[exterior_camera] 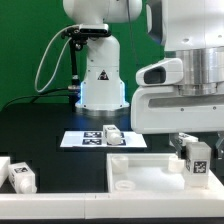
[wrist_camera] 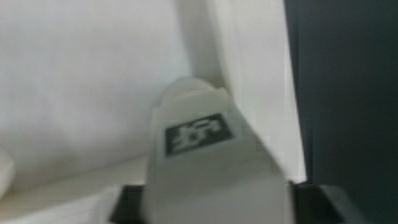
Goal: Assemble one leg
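Note:
My gripper (exterior_camera: 196, 150) is shut on a leg (exterior_camera: 198, 161), a stubby white peg with a black-and-white tag, held upright just above the right part of the large white rimmed panel (exterior_camera: 140, 172). In the wrist view the leg (wrist_camera: 205, 140) fills the space between the dark fingers (wrist_camera: 128, 203), its tip close to the panel's raised rim (wrist_camera: 240, 70). The panel floor (wrist_camera: 89, 90) lies beside it. Whether the leg's tip touches the panel cannot be told.
Another leg (exterior_camera: 113, 131) lies on the marker board (exterior_camera: 88, 139) behind the panel. A further tagged white part (exterior_camera: 21, 176) lies at the exterior view's left. The robot base (exterior_camera: 102, 80) stands at the back. Black table (wrist_camera: 347, 90) lies beyond the rim.

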